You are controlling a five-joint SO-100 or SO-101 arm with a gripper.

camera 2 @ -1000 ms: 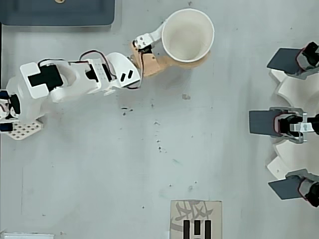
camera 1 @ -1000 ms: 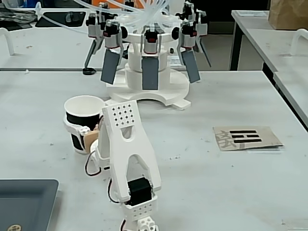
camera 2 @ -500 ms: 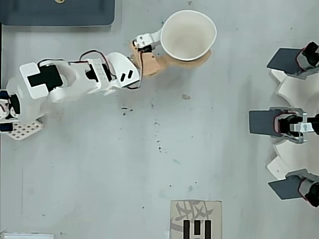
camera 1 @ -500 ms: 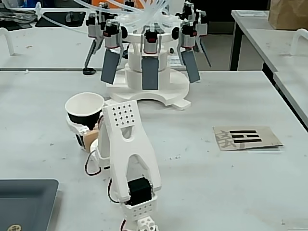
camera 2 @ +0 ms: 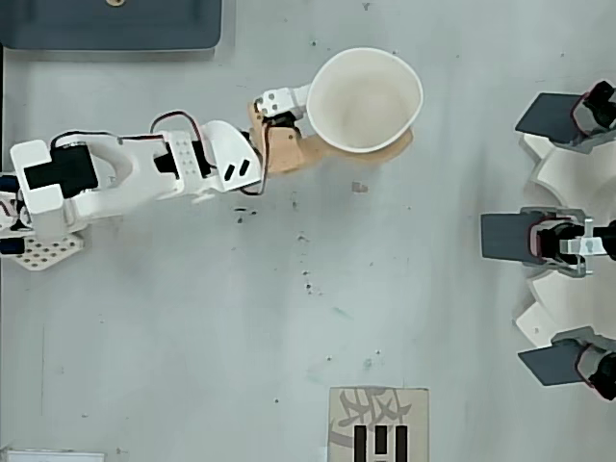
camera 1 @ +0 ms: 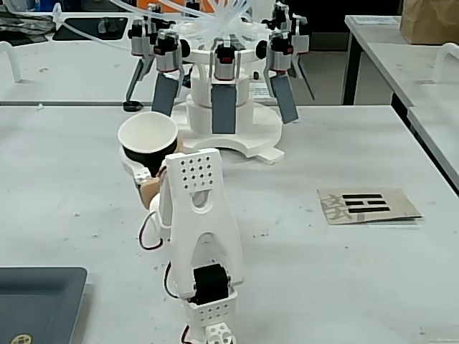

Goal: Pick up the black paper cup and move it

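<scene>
One black paper cup (camera 2: pixel 364 99) in hand (camera 2: pixel 332 144)

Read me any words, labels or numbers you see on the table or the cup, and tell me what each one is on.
Cardboard card: a large printed character next to thick black bars, too blurred to read; only partly in frame in the overhead view.
Dark tray: a small round mark at its edge, too small to read.
Black paper cup: no text visible.
</scene>
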